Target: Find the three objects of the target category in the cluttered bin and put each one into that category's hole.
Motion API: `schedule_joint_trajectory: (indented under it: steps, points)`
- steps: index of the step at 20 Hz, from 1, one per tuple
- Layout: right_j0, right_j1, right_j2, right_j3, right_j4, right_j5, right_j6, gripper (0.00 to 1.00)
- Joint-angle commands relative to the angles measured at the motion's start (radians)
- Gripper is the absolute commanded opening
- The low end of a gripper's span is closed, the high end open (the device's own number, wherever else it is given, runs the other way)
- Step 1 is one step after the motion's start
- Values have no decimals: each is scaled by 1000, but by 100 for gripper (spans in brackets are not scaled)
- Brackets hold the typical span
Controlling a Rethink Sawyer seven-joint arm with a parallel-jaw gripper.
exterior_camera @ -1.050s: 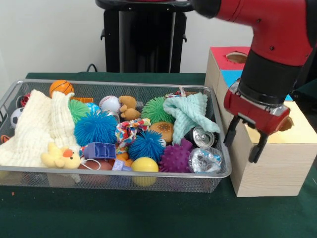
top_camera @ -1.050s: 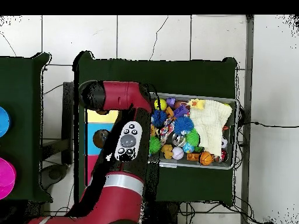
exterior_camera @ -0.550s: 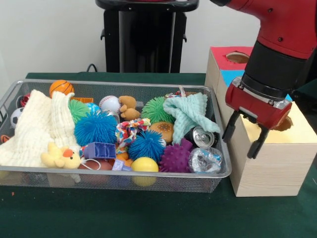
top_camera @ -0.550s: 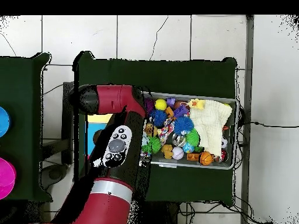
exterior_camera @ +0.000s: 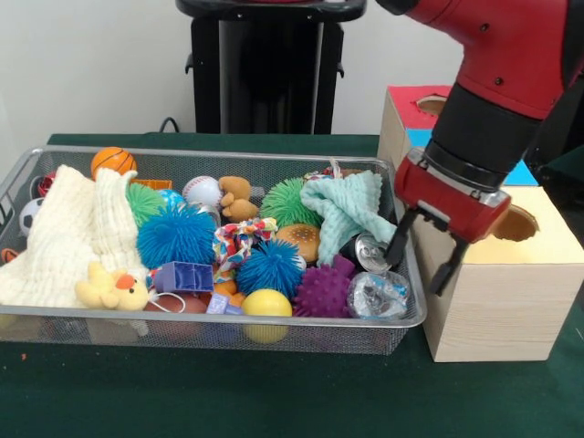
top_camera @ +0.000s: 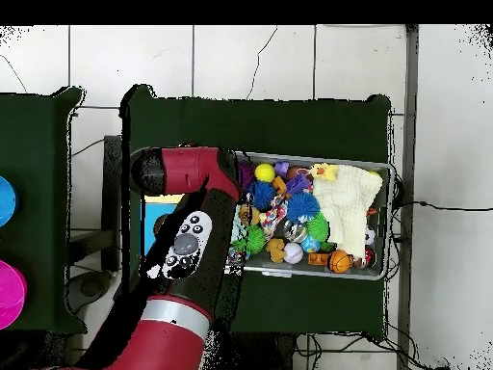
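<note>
A wire bin [exterior_camera: 210, 321] holds a jumble of toys. At its right end lie a silver drink can [exterior_camera: 370, 251] and a crumpled piece of clear plastic, beside a purple spiky ball [exterior_camera: 321, 290] and a mint cloth [exterior_camera: 351, 210]. My gripper [exterior_camera: 415, 274] hangs open and empty over the bin's right rim, just right of the can, touching nothing. To its right stands the wooden box [exterior_camera: 511, 301], with a round hole [exterior_camera: 516, 224] in its yellow top and another hole [exterior_camera: 436, 106] in the red panel. In the overhead view the arm [top_camera: 188, 251] hides the box and the gripper.
The bin also holds blue spiky balls [exterior_camera: 175, 235], a yellow ball [exterior_camera: 266, 303], a plush duck [exterior_camera: 109, 287], a cream cloth [exterior_camera: 64, 237], a small basketball [exterior_camera: 113, 161] and a burger toy [exterior_camera: 299, 239]. The overhead view shows the bin [top_camera: 383, 173] on the green table.
My gripper has swung left from in front of the box's yellow top to the bin's right rim. It stays open and empty. Nothing in the bin has moved.
</note>
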Motion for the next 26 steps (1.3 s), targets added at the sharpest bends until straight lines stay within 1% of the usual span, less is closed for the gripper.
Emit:
schedule_joint_trajectory:
  steps: [1, 6, 8, 10, 11, 14, 15, 17, 20, 23, 26]
  points:
    - [-15, 82, 9, 151, -6, -16, 199, 100]
    - [-7, 91, -17, 157, -8, -26, 197, 100]
    - [-21, 93, -1, 167, -2, -38, 177, 100]
    - [-39, 101, 33, 184, 12, -68, 165, 100]
    - [-57, 103, 69, 201, 25, -95, 155, 100]
    - [-109, 92, 167, 252, 56, -135, 109, 100]
    - [-137, 84, 217, 275, 68, -149, 80, 100]
    - [-158, 79, 265, 291, 79, -165, 62, 100]
    - [-160, 77, 296, 293, 91, -170, 71, 100]
    - [-181, 42, 360, 332, 107, -181, 65, 100]
    - [-211, -4, 417, 372, 120, -165, 43, 100]
